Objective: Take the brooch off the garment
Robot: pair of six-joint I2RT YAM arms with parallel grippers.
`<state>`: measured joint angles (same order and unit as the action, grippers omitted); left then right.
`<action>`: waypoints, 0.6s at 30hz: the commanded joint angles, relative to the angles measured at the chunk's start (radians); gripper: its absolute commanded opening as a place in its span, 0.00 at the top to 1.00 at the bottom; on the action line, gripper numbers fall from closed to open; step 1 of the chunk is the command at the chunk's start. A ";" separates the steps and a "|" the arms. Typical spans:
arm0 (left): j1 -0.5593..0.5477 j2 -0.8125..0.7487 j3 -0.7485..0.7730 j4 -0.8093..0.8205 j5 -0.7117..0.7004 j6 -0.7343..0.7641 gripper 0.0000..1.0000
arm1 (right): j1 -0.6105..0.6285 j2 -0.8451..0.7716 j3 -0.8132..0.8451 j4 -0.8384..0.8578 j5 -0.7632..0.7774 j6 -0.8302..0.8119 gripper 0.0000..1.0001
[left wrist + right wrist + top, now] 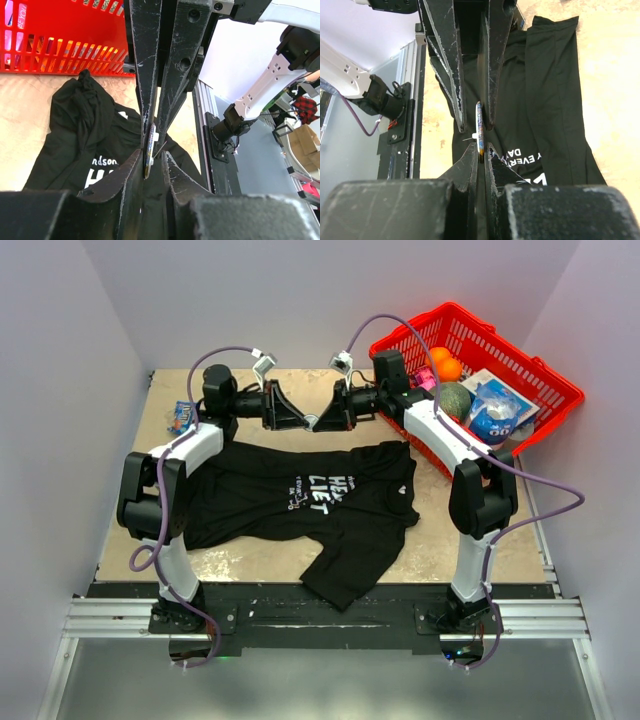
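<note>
Tiny silver round brooch (479,125) is clamped by right gripper (481,150), held clear of black lettered T-shirt (250,495); left gripper (152,161) seemingly slackened.

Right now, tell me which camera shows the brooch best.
Right wrist: the brooch stands edge-on, clear between the fingertips. Left wrist shows its thin edge too, partly hidden. Top external shows only a pale speck between left gripper and right gripper.

the garment (300,495) is black with white printed lettering; the brooch (148,155) is pale silvery grey; the basket (500,340) is bright red, with an orange fruit (447,365) and a dull green melon (457,400); the tabletop (260,558) is mottled tan
</note>
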<state>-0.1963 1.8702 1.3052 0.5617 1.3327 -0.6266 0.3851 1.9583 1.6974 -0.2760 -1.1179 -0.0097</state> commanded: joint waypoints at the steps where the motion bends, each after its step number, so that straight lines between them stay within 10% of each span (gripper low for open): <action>1: 0.014 -0.019 0.023 0.061 0.019 -0.022 0.78 | -0.003 -0.025 -0.005 0.031 0.000 0.002 0.97; 14: 0.017 -0.025 0.008 0.066 0.011 -0.012 1.00 | -0.002 -0.025 -0.016 0.046 0.006 0.045 0.98; 18: 0.017 -0.048 -0.030 0.125 0.026 -0.013 0.64 | -0.002 -0.027 -0.022 0.054 0.018 0.060 1.00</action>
<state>-0.1890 1.8702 1.3033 0.5941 1.3354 -0.6365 0.3855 1.9583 1.6928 -0.2573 -1.1164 0.0338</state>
